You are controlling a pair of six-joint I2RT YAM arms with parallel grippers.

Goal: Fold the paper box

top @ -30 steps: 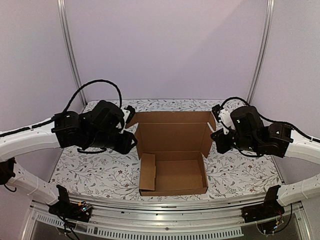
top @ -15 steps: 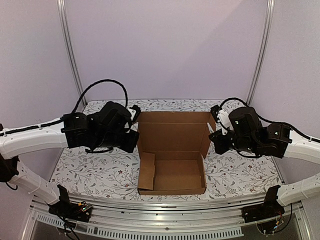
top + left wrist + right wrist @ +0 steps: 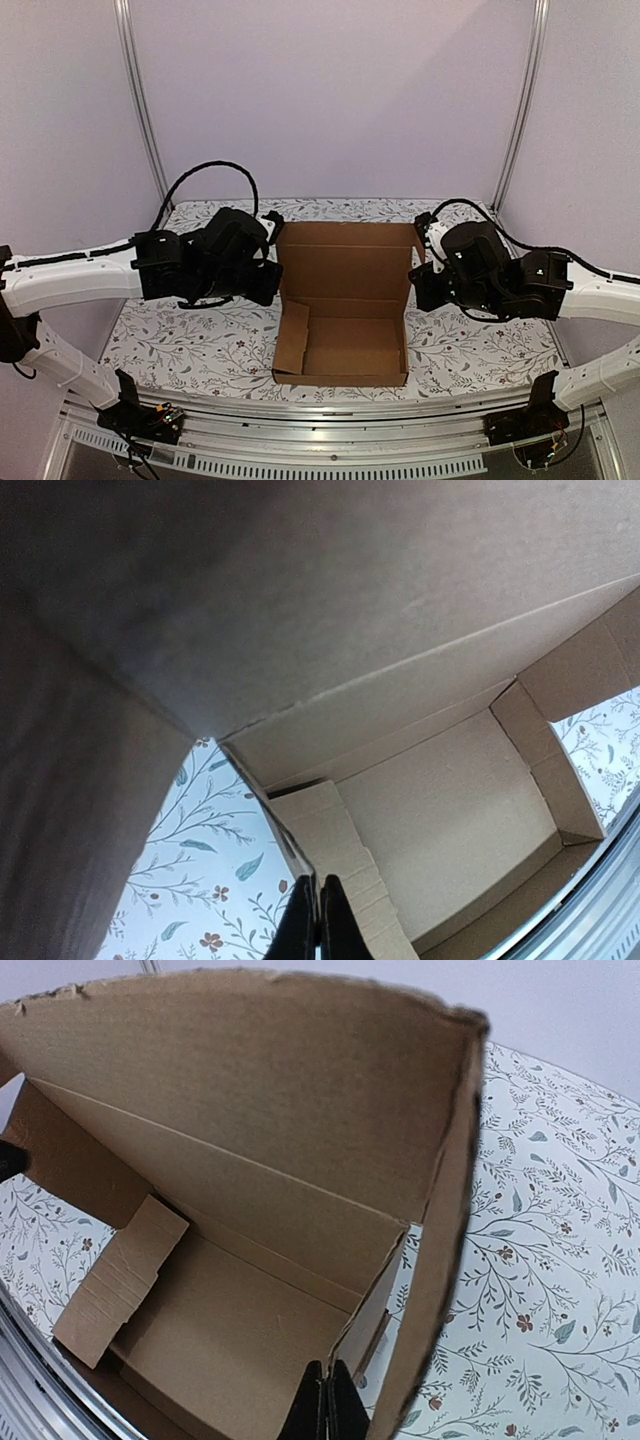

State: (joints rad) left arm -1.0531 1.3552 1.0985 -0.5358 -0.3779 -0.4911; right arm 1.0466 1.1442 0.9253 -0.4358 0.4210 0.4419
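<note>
Across the flower-printed counter (image 3: 200, 345) a half-formed paper box (image 3: 345, 300) is set near the middle, between the two arms, with its open tray turned toward the near edge. Its lid (image 3: 345, 248) is stood upright at the back. A narrow ear is carried at each end of the lid, the left ear (image 3: 279, 268) and the right ear (image 3: 413, 275), and both are swung forward. The front and right walls of the tray are raised. On the left, a loose wall panel (image 3: 293, 340) is seen leaning inward over the tray floor and is not pressed down into place.

The left fingers (image 3: 305, 925) are pressed together on the edge of the box's left side flap. They are held under the lid, just beside the top edge of the left wall. The right fingers (image 3: 314, 1410) are likewise pressed together on the edge of the box's right side flap.

The step in hand is judged to be the shaping of the sides, with the side flaps being held pinched between the fingertips. Closing appears to be some way off. For the next move, the leaning left panel would need to be pushed down and seated against the floor. The lid could then be lowered with both ears guided inside the walls, and care would be needed so that the light tray is not slid across the counter.
</note>
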